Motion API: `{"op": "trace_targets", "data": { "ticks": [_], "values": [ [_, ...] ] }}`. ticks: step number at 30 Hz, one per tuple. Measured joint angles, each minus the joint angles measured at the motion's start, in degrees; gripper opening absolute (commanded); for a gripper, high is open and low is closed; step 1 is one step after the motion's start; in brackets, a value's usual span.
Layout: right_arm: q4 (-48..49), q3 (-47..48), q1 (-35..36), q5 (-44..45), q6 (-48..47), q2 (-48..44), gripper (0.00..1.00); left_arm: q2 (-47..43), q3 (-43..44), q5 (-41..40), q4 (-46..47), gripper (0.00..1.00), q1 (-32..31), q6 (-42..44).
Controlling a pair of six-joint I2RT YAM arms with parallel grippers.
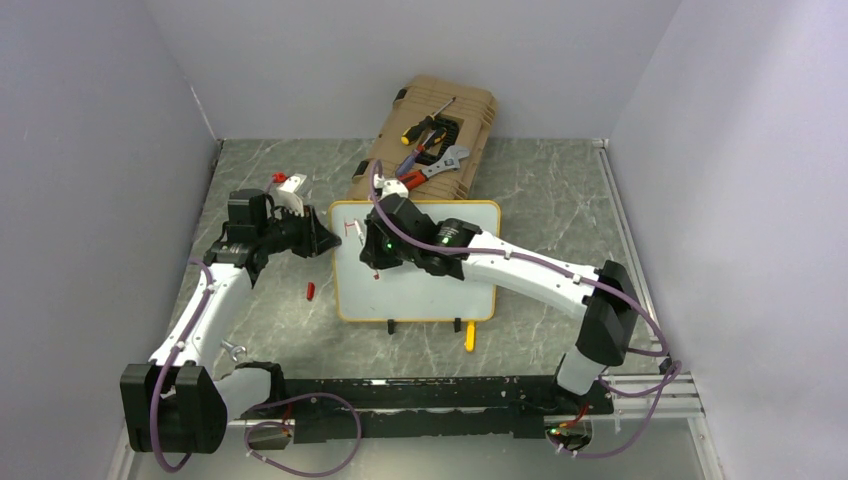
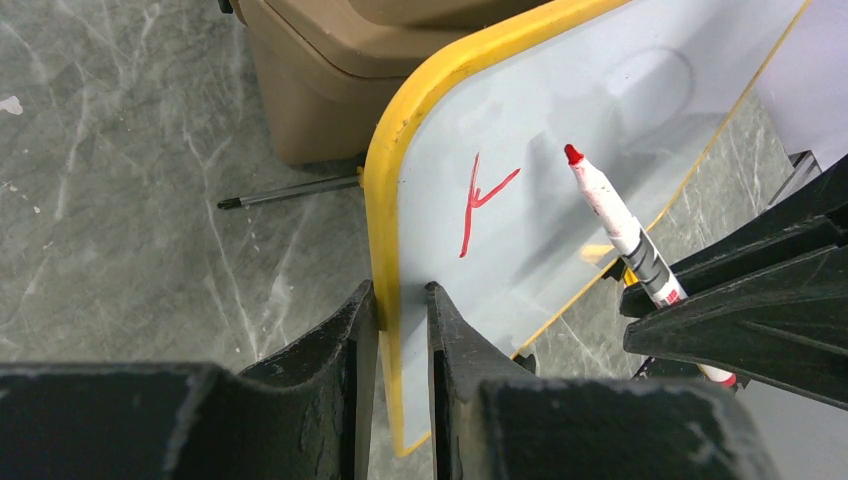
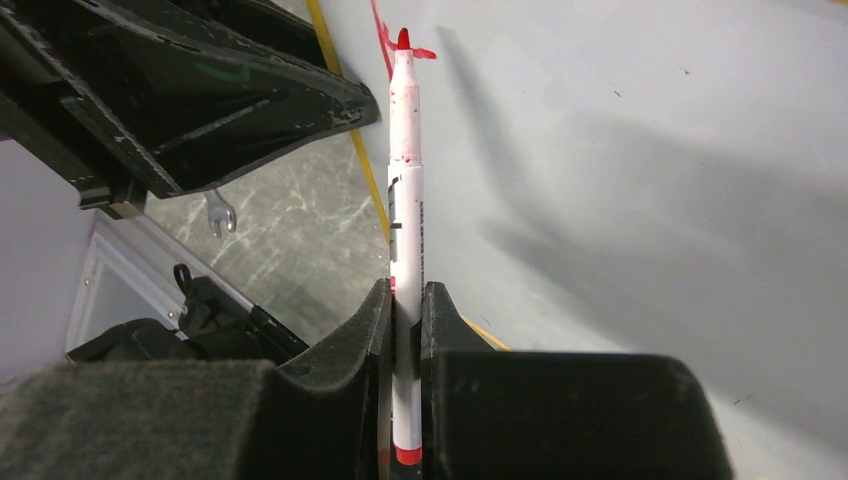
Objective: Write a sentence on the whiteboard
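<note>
The whiteboard with its yellow frame lies in the middle of the table. My left gripper is shut on the board's left edge; in the left wrist view the fingers pinch the yellow frame. My right gripper is shut on a red-tipped white marker, also seen in the left wrist view. Of the sentence only a red upright stroke with a short branch shows near the board's top left corner. The marker tip is at that mark; contact is unclear.
A tan tool case with a screwdriver, wrench and pliers on it lies just behind the board. A red marker cap lies left of the board and a yellow piece at its front edge.
</note>
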Motion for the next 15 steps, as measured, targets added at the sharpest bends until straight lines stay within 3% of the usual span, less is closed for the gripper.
{"op": "trace_targets", "data": {
  "ticks": [15],
  "values": [
    [-0.7,3.7,-1.0,0.4,-1.0,2.6,0.00,0.0,0.0,0.0,0.0,0.00,0.0,0.0]
  ]
}}
